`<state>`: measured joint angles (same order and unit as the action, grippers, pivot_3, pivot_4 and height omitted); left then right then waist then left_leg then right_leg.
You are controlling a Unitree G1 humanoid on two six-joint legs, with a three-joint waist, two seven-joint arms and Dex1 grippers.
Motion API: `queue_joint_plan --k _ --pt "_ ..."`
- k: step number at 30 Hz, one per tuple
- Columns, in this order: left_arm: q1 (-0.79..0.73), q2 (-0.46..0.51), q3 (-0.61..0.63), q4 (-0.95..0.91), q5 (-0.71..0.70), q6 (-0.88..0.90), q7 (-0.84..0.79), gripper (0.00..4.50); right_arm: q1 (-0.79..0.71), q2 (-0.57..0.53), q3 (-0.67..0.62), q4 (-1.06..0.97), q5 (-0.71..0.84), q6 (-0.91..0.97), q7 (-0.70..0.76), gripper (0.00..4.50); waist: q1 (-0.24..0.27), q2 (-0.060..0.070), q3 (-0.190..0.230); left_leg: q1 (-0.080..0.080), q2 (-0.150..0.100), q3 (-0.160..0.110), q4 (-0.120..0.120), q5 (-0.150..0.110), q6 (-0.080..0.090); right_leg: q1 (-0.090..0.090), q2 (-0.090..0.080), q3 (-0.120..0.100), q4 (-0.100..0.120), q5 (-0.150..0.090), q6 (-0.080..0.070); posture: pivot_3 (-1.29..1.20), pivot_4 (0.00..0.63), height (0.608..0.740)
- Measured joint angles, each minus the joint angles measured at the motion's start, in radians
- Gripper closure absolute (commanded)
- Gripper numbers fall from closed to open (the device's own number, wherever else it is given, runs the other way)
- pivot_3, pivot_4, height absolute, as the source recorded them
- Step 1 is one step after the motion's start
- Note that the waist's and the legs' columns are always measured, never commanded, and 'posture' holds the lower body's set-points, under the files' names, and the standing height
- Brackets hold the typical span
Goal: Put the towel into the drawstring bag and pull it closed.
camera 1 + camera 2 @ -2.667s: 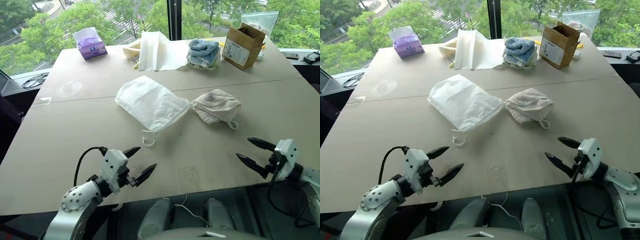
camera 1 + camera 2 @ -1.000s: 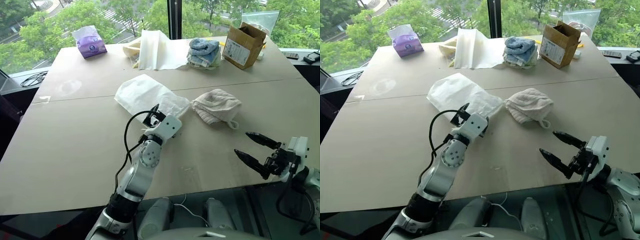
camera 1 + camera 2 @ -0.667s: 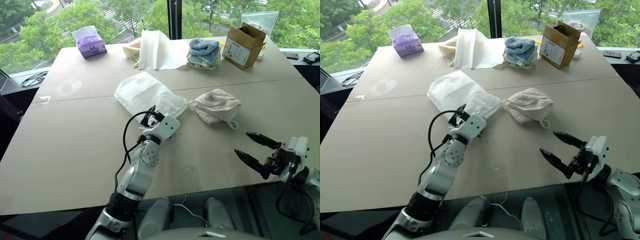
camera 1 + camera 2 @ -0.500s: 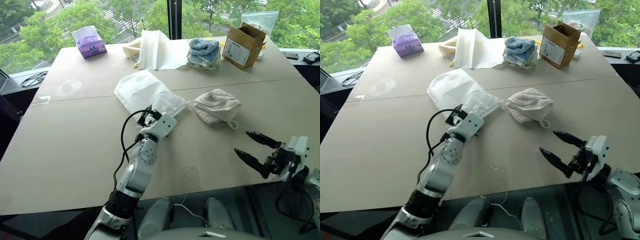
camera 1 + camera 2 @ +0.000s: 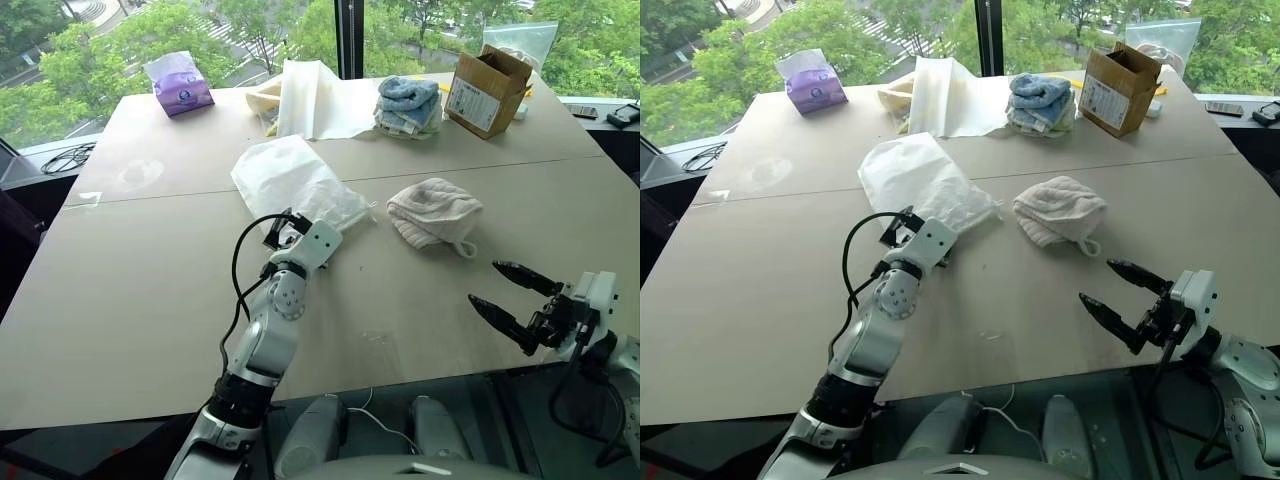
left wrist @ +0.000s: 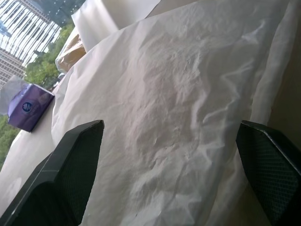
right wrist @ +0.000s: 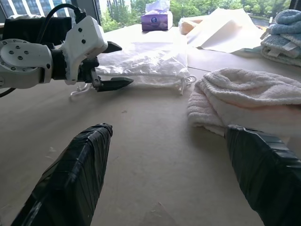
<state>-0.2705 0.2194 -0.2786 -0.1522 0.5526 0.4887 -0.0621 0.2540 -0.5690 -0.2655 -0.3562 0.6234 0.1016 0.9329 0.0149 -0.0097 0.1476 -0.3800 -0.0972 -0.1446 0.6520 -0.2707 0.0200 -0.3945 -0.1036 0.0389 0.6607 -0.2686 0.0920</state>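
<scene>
White bag (image 5: 296, 180), one of it, lies mid-desk (image 5: 150, 290), long axis running from the far left corner toward the near right, mouth toward the near edge. One towel (image 5: 434, 211) beside it. Left gripper (image 7: 106, 66) at the mouth, jaws apart; right gripper (image 5: 510, 296) jaws apart near the near-right corner. Windows, trees beyond.

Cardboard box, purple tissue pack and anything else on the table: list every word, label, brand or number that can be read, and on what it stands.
No text can be read.
Cardboard box: a white label with dark print on its side, too small to read.
Purple tissue pack: a pale round mark on its front, too blurred to read.
Drawstring bag and towel: no print visible.
</scene>
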Motion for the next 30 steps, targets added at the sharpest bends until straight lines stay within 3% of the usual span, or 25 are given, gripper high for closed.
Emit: queue_joint_plan --k 3,10,21,27,30 --pt "0.000 0.003 -0.002 0.005 0.014 -0.005 0.007 0.90 -0.002 0.000 0.000 0.000 -0.002 0.000 -0.001 0.42 0.000 0.000 0.000 0.000 0.000 0.000 0.000 0.000 0.000 0.000 0.000 0.000 0.000 0.000 0.000 0.00 0.150 0.740" --pt "0.000 0.003 -0.002 0.006 0.046 -0.013 0.038 4.35 -0.008 0.001 0.000 0.000 -0.005 0.000 0.000 0.42 0.000 0.000 0.000 0.000 0.000 0.000 0.000 0.000 0.000 0.000 0.000 0.000 0.000 0.000 0.000 0.00 0.150 0.740" --pt "0.000 -0.025 0.026 0.005 -0.007 -0.052 0.033 4.44 -0.015 0.001 0.000 0.000 -0.009 0.003 -0.010 0.42 0.000 0.000 0.000 0.000 0.000 0.000 0.000 0.000 0.000 0.000 0.000 0.000 0.000 0.000 0.000 0.00 0.150 0.740" --pt "-0.006 0.020 0.068 -0.017 -0.125 -0.146 -0.068 4.44 -0.138 0.021 0.001 -0.002 -0.009 0.076 -0.142 0.42 -0.001 0.000 0.000 0.000 0.000 0.000 0.001 0.000 0.000 -0.001 0.000 0.000 0.001 0.000 0.000 0.00 0.150 0.740" --pt "0.013 0.067 0.130 -0.025 -0.274 -0.232 -0.193 4.44 -0.226 0.015 0.018 0.010 -0.024 0.157 -0.215 0.42 -0.006 0.000 0.000 -0.001 0.000 0.001 0.001 0.000 0.000 -0.002 0.000 0.001 0.001 0.000 0.000 0.00 0.150 0.740"
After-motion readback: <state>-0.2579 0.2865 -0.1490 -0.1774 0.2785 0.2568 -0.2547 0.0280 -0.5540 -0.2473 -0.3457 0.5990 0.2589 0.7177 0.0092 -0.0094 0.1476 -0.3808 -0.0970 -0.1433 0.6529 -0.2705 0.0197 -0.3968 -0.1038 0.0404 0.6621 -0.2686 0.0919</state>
